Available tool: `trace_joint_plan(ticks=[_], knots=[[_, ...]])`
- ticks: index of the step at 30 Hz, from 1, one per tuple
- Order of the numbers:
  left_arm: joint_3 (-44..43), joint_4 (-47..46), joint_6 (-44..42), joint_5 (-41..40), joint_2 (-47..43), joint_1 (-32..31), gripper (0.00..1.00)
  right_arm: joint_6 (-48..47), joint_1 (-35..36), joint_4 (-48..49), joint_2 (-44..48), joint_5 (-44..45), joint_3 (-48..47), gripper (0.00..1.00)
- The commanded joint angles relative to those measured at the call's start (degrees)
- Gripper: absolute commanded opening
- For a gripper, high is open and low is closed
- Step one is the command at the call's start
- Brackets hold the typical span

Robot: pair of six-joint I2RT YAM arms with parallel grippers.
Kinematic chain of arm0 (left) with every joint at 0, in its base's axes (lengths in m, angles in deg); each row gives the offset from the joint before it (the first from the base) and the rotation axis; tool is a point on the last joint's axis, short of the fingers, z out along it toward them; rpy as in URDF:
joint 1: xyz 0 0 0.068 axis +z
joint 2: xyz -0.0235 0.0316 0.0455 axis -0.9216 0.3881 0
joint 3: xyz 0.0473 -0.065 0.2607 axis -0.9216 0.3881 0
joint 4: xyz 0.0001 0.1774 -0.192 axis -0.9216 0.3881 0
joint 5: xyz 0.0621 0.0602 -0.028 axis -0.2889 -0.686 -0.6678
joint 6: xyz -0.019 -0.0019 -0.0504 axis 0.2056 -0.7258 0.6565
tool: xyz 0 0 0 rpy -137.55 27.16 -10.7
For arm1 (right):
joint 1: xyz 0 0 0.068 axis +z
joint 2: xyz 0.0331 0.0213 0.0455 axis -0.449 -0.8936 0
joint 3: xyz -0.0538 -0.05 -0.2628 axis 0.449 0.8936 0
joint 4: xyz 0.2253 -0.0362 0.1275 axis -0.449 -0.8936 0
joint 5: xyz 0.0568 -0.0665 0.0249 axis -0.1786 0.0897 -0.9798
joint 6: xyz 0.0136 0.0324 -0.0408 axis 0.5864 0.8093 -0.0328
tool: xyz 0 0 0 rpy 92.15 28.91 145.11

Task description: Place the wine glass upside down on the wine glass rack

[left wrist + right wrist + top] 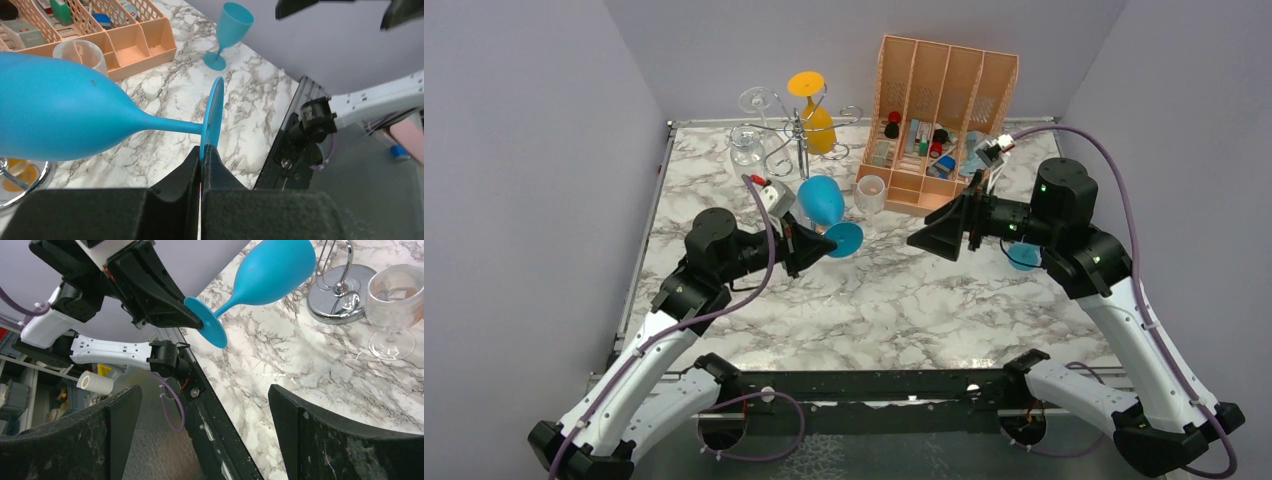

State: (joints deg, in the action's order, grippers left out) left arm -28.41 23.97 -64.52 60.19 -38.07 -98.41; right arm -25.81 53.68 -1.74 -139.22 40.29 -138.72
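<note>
Blue plastic wine glass (821,200) hangs tilted in the air just in front of the silver wire rack (799,140). My left gripper (827,244) is clamped on its foot, and my right gripper (932,242) gapes wide, empty.

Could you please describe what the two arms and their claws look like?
The left arm and right arm have white lower shells, black upper joints and a purple cable each. The left claw and right claw are black, with wedge-shaped fingers.
</note>
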Motion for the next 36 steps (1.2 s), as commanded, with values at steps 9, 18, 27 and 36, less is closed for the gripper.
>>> trace_joint_plan(ticks=[9,18,27,36], knots=[[-12.69,4.09,21.70,-15.18,6.47,0.22,0.00,-0.15,0.33,-0.04,1.87,1.77,-1.52,1.00],[-20.70,9.57,35.26,-26.97,8.38,0.22,0.00,3.92,0.33,3.02,3.15,0.19,1.48,1.00],[-24.84,12.69,41.38,-32.44,11.36,0.22,0.00,5.04,0.33,4.35,6.13,3.43,4.11,1.00],[-23.95,12.25,46.99,-38.23,12.22,0.22,0.00,4.79,0.33,5.01,6.17,2.63,4.54,1.00]])
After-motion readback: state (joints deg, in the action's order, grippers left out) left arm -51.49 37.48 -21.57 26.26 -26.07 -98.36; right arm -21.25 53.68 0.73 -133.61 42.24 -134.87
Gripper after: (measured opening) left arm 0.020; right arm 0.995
